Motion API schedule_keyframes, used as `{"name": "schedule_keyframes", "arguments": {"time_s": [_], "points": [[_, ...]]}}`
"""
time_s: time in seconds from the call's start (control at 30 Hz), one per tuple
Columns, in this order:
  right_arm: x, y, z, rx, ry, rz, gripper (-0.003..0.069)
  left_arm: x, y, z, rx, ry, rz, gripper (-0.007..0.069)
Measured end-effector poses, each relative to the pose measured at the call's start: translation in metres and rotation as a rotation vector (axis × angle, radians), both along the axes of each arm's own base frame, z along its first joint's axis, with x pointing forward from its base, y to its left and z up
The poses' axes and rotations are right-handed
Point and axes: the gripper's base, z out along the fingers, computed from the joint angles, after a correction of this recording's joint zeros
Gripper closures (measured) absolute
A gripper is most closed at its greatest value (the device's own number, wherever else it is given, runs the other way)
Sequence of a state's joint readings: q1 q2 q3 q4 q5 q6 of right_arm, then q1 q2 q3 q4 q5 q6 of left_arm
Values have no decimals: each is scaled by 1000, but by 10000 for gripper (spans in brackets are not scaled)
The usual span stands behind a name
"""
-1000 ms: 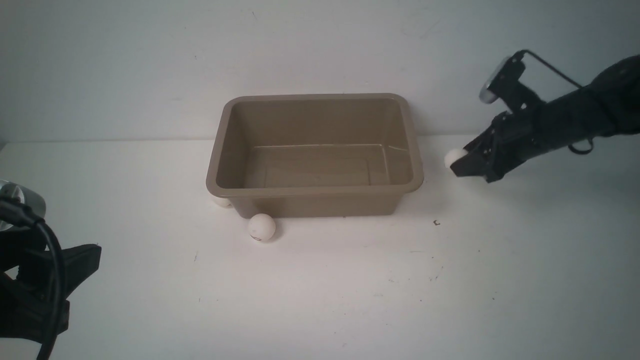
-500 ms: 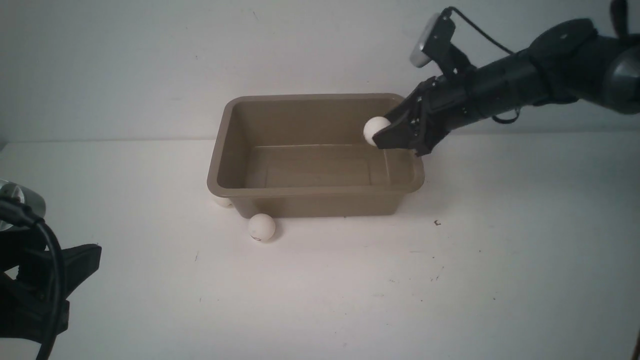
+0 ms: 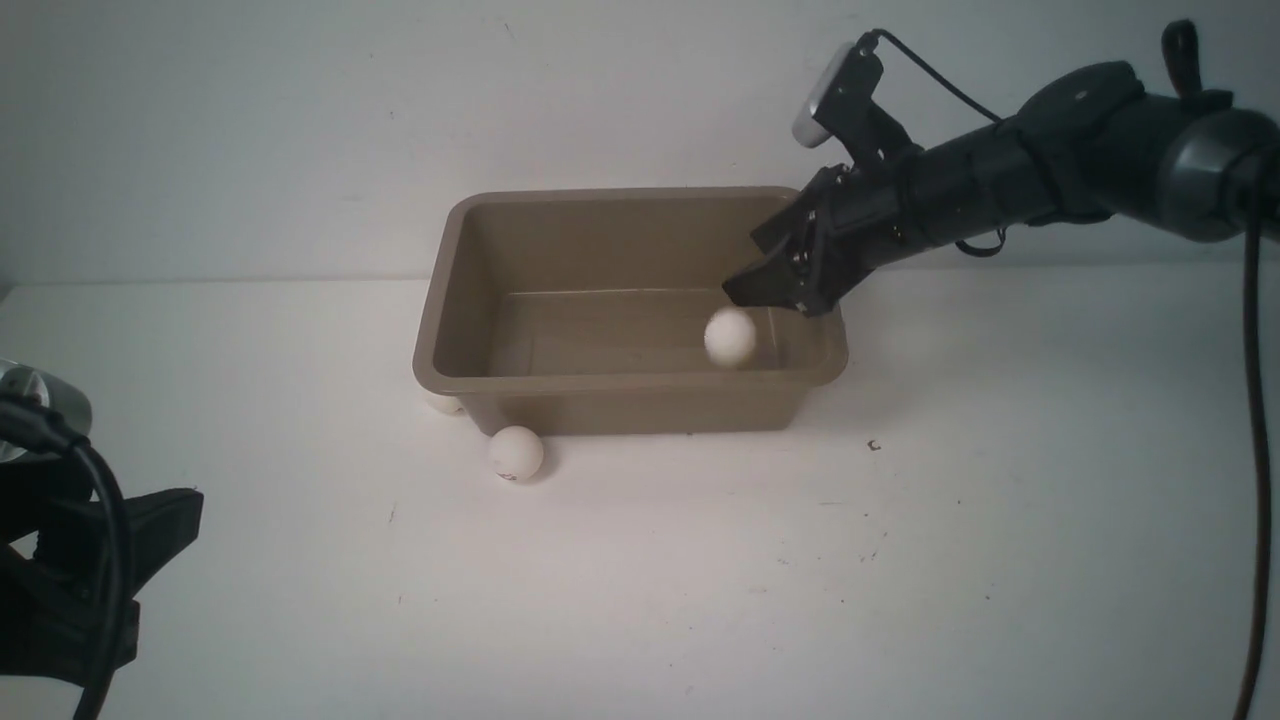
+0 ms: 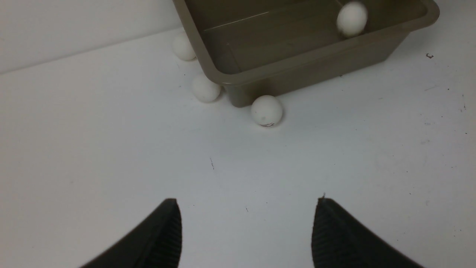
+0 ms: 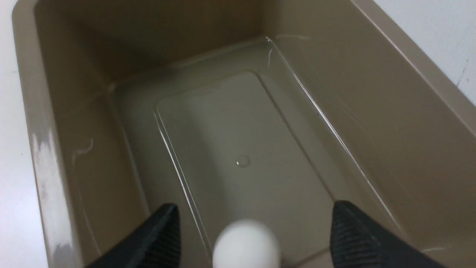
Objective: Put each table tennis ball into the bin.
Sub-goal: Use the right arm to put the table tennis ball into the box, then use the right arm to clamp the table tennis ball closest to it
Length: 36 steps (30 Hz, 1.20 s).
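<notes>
The taupe bin (image 3: 620, 382) stands mid-table. My right gripper (image 3: 765, 288) hangs over its right end, open, and a blurred table tennis ball (image 3: 730, 336) is loose just below the jaws inside the bin. In the right wrist view that ball (image 5: 246, 243) is between and beyond the spread fingers of the gripper (image 5: 254, 208), touching neither. Three more balls lie outside the bin's left end, seen in the left wrist view: one at the front wall (image 4: 266, 111), one at the corner (image 4: 205, 88), one along the side (image 4: 184, 46). My left gripper (image 4: 247, 219) is open and empty, well short of them.
A pale wall rises close behind the bin (image 4: 297, 61). In the front view the ball in front of the bin (image 3: 516, 453) and the corner ball (image 3: 440, 404) show. My left gripper (image 3: 170, 530) sits at the table's near left corner.
My right arm carried the ball from right of the bin to over its right end, then the jaws opened and the ball dropped free. The ball in front of the bin shifted slightly left.
</notes>
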<state>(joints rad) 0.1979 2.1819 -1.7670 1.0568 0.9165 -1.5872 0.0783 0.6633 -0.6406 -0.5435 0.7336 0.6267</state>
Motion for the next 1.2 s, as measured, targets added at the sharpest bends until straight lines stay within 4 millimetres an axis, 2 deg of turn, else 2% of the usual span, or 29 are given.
{"name": "schedule_keyframes", "arguments": {"time_s": [0.13, 0.27, 0.43, 0.6, 0.63, 0.73, 0.77, 0.9, 0.97, 1.0, 1.03, 1.07, 1.2], "points": [[7, -14, 10, 1, -40, -2, 134, 0, 0, 0, 0, 0, 0, 199], [15, -57, 20, 10, -61, -33, 145, 0, 0, 0, 0, 0, 0, 199], [12, -119, 25, 38, -47, -27, 152, 1, 1, 1, 0, -13, 8, 199], [11, -147, 19, 9, -106, 20, 152, 2, 2, 3, 1, -36, 22, 199], [12, -148, 17, 8, -107, 21, 152, 2, 2, 3, 1, -36, 22, 199], [17, -148, -9, -14, -114, 72, 152, 3, 2, 3, 2, -44, 27, 199], [17, -148, -9, -16, -117, 75, 152, 3, 2, 3, 2, -45, 27, 199], [25, -137, -56, 4, -78, 123, 152, 3, 3, 3, 18, -45, 28, 199], [26, -134, -64, 16, -70, 126, 152, 3, 3, 3, 22, -44, 28, 199], [27, -128, -77, 28, -56, 135, 152, 3, 3, 3, 24, -46, 29, 199], [27, -127, -77, 29, -57, 135, 152, 3, 3, 3, 24, -46, 29, 199], [28, -119, -88, 33, -40, 147, 152, 3, 3, 3, 25, -47, 30, 199], [29, -99, -102, 18, -39, 175, 152, 3, 3, 3, 25, -48, 31, 199]]}}
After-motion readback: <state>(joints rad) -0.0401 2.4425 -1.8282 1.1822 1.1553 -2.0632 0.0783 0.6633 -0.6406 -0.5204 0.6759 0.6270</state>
